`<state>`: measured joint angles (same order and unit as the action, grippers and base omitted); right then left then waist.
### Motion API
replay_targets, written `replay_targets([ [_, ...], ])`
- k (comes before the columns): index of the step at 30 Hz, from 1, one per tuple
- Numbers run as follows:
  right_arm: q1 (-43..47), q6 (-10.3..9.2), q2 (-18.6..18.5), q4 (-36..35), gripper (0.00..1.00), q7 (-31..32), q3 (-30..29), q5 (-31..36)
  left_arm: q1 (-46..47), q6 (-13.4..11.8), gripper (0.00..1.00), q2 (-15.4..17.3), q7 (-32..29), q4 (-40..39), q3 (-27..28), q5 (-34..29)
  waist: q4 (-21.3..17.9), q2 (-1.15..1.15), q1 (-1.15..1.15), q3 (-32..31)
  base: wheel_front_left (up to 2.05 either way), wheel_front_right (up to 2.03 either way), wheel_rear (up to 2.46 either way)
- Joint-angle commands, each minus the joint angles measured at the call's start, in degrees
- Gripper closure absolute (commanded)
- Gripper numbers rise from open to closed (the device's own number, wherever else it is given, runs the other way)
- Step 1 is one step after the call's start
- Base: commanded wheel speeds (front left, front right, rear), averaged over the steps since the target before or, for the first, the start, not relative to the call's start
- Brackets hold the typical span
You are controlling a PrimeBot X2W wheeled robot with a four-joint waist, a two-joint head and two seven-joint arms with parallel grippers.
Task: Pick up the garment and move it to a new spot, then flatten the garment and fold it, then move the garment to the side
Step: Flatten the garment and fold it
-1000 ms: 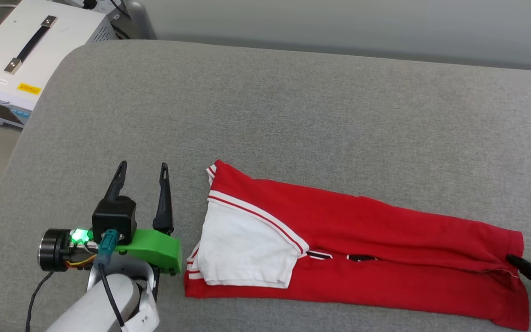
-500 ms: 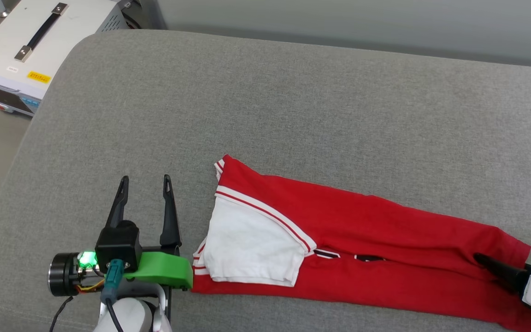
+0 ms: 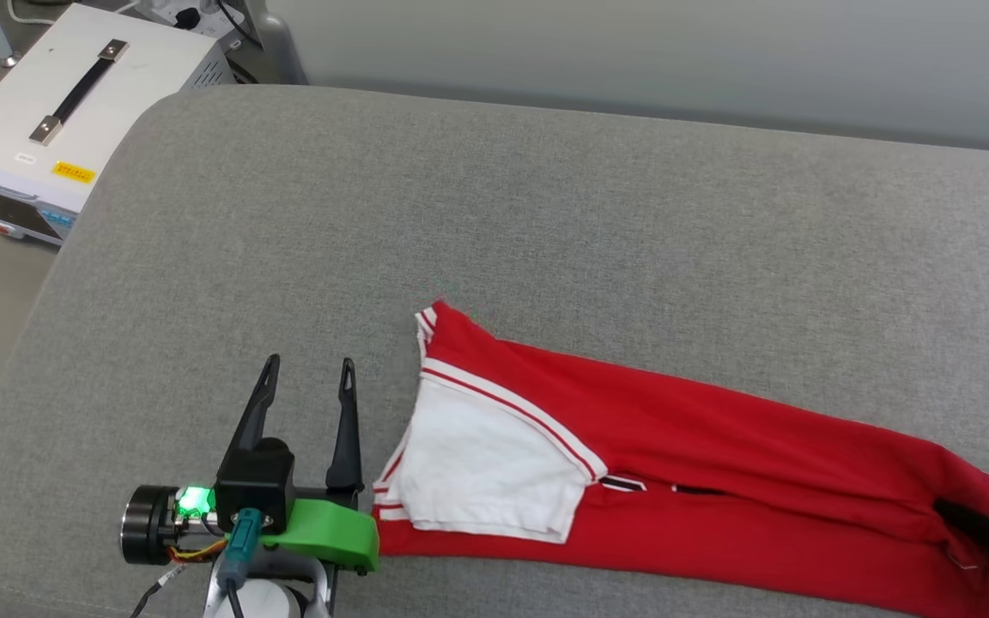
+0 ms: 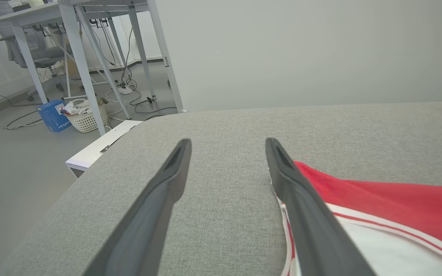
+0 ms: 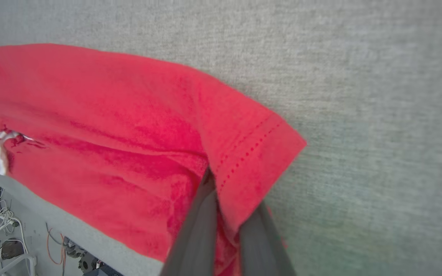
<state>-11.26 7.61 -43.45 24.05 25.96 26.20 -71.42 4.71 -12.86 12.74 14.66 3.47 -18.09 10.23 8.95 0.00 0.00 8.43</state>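
The garment [image 3: 718, 455] is a red jersey with a white sleeve, lying as a long band on the grey cushion [image 3: 546, 215]. My left gripper [image 3: 309, 363] stands open just left of its sleeve end, with nothing between the fingers. In the left wrist view the gripper [image 4: 226, 142] has its right finger along the edge of the garment [image 4: 378, 199]. At the far right my right gripper [image 3: 962, 519] is shut on the hem. In the right wrist view the gripper [image 5: 221, 188] has a fold of the garment [image 5: 129, 126] pinched between its fingers.
A white equipment case [image 3: 74, 94] with a black handle stands on the floor past the cushion's left corner. A pale wall runs behind the cushion. Table legs [image 4: 83, 65], a basket [image 4: 84, 117] and a blue box [image 4: 52, 115] are on the floor to the left.
My right gripper has closed on the garment's hem, where it stood open before. The head camera has shifted, so the whole picture moved. The left gripper stays open beside the sleeve end.
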Motion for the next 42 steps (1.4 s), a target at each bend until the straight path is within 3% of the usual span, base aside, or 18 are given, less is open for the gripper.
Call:
replay_targets([
  [1, -0.5, -0.12, -1.7, 1.6, 1.00, -0.2, -0.5, -0.2, -1.0, 0.5, 0.00, -0.5, 0.3, 0.3, 0.5, -0.8, -0.2, 0.00, 0.00, -0.6, 0.00, 0.00, 0.00],
  [7, -1.0, -0.12, -5.6, 5.4, 1.00, -0.3, -1.9, 0.4, -1.7, 2.1, 0.00, -1.8, 0.3, 0.9, 2.2, -2.2, -0.4, 0.00, 0.00, -1.4, 0.00, 0.00, 0.00],
  [11, -0.9, -0.12, -6.3, 3.7, 1.00, 1.0, -1.8, -0.5, -2.3, 3.0, 0.00, -2.3, 0.3, 1.4, 3.2, -3.0, -0.6, 0.00, 0.00, -2.2, 0.00, 0.00, 0.00],
  [18, 0.4, -0.12, -5.9, -11.6, 1.00, 4.4, -2.2, -6.5, -3.4, 4.4, 0.00, -3.0, 0.3, 1.9, 4.4, -4.2, -0.8, 0.00, 0.00, -2.9, 0.00, 0.00, 0.00],
  [24, -1.8, -0.12, -5.1, -24.1, 1.00, 8.6, -0.1, -5.4, -2.8, 5.5, 0.00, -4.1, 0.3, 2.0, 4.6, -5.3, 0.0, 0.00, 0.00, -1.6, 0.00, 0.00, 0.00],
  [32, -12.6, -0.12, 3.3, -27.3, 1.00, 13.9, 7.4, 3.2, -0.7, 6.4, 0.00, -5.6, 0.3, 2.0, 4.7, -6.6, 1.7, 0.00, 0.00, 1.3, 0.00, 0.00, 0.00],
  [42, -25.1, -0.12, 16.3, -18.2, 1.00, 12.2, 19.4, 12.7, 2.0, 6.8, 0.00, -7.3, 0.3, 2.3, 4.6, -7.5, 3.8, 0.00, 0.00, 5.1, 0.00, 0.00, 0.00],
])
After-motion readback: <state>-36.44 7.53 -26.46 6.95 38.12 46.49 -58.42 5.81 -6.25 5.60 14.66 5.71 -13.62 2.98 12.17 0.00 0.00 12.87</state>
